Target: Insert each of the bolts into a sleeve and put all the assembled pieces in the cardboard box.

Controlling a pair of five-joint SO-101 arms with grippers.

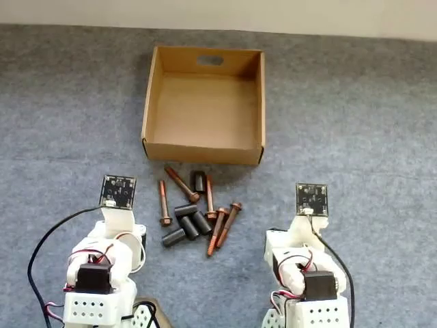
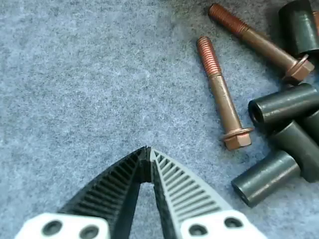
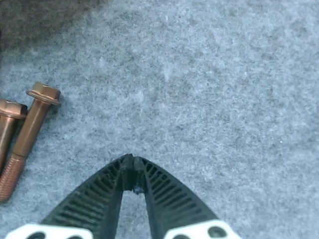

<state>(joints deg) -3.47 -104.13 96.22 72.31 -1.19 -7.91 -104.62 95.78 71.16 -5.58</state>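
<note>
Left tool [image 2: 149, 154] clenched, empty, beside a bolt [image 2: 223, 99] and sleeves [image 2: 281, 104]; right tool [image 3: 130, 164] clenched too. Parts lie loose before the box [image 1: 203, 152]. Best: open wide, grip that bolt mid-shank.

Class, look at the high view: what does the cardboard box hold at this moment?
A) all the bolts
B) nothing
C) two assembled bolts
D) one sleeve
B: the cardboard box shows a bare floor, while the bolts and sleeves lie loose outside it.
</note>
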